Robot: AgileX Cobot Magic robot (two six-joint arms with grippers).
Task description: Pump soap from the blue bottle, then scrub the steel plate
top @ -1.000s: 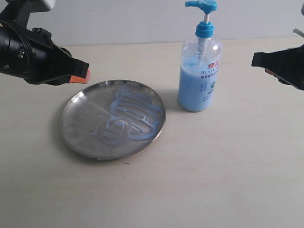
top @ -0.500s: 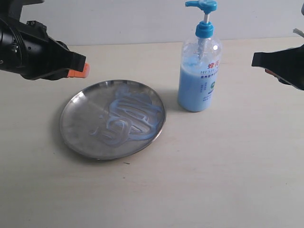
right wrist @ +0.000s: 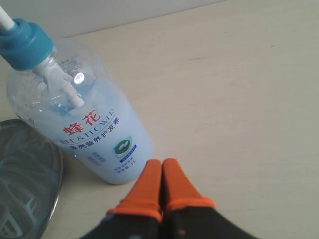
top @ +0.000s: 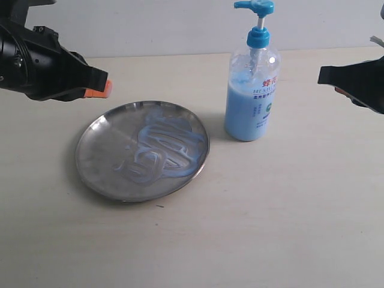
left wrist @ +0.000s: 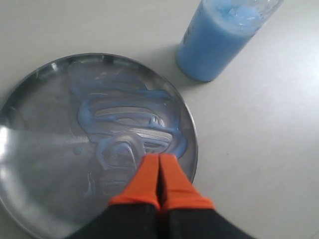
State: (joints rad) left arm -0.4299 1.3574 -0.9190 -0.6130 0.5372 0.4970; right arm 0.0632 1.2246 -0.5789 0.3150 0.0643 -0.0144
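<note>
The blue bottle (top: 253,90) stands right of the steel plate (top: 102,156).

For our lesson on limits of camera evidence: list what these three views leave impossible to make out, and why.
Right wrist view: the blue bottle loses its pump head at the frame edge; most of the steel plate is cut off too.
Left wrist view: the left gripper covers part of the plate's rim.
Exterior view: the right gripper is cut by the edge; small print on the label is unreadable.

High exterior, near wrists, common plate (top: 96,157)
</note>
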